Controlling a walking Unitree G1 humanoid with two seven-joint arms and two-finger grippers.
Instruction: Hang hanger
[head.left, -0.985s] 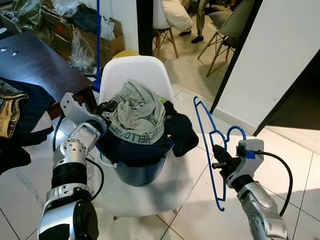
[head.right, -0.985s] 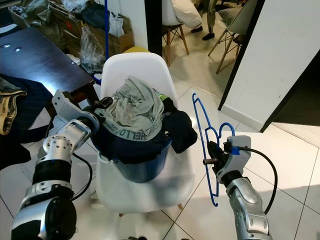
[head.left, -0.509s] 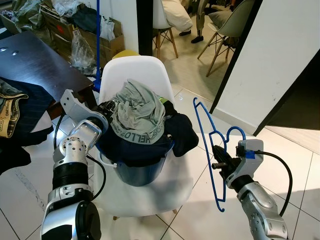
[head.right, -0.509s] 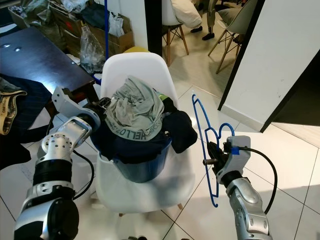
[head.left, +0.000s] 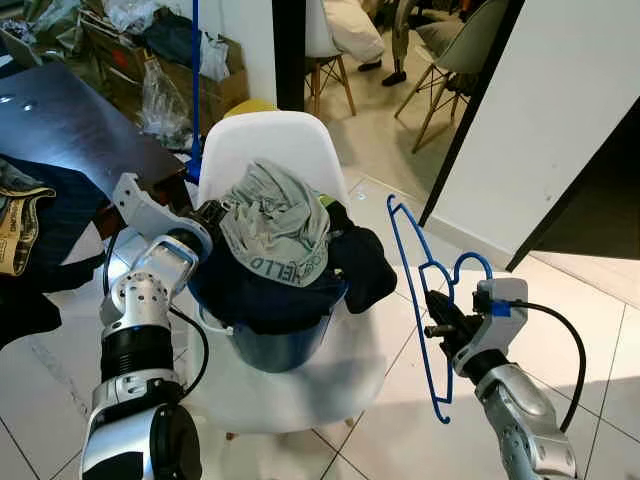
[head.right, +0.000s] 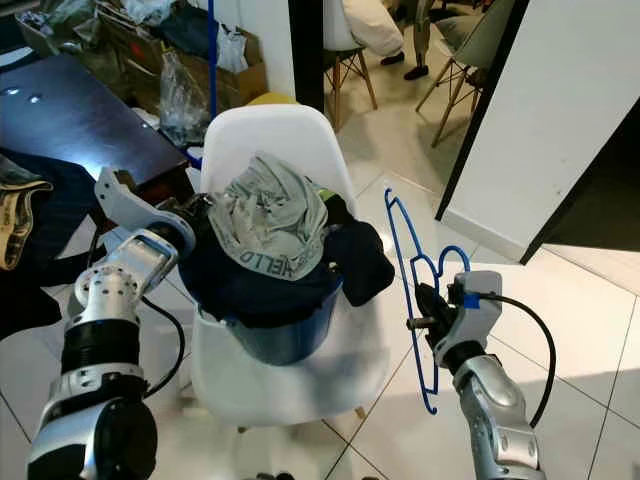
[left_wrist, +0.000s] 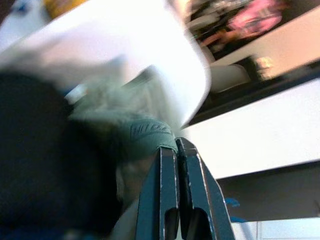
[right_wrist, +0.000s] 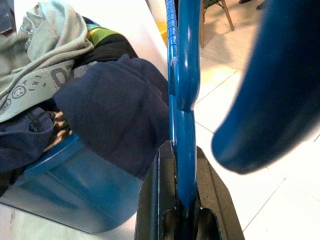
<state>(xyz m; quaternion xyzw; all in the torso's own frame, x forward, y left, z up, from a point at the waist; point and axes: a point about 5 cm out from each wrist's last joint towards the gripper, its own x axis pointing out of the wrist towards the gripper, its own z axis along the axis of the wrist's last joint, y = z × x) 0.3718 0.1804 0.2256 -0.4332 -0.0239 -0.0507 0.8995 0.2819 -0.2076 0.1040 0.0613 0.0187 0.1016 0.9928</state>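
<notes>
A blue plastic hanger (head.left: 420, 290) stands upright to the right of the white chair (head.left: 300, 390), with my right gripper (head.left: 437, 325) shut on it near its hook. The right wrist view shows the hanger (right_wrist: 182, 75) running up from between the black fingers (right_wrist: 155, 200). On the chair sits a blue bucket (head.left: 275, 350) heaped with clothes, topped by a grey-green shirt (head.left: 275, 220). A dark navy garment (head.left: 360, 265) spills over the bucket's right side. My left gripper (head.left: 212, 213) is at the pile's left edge, shut on the grey-green shirt (left_wrist: 145, 132).
A dark table (head.left: 70, 130) with dark clothes (head.left: 40, 220) draped over it stands at the left. Boxes and bags (head.left: 160, 60) and a blue pole (head.left: 195, 70) are behind the chair. A white wall panel (head.left: 560, 120) rises at the right, with tiled floor (head.left: 400, 140) and more chairs (head.left: 440, 60) beyond.
My left gripper has drawn up, and the grey-green shirt has shifted with it on the pile. The right arm and hanger have stayed put.
</notes>
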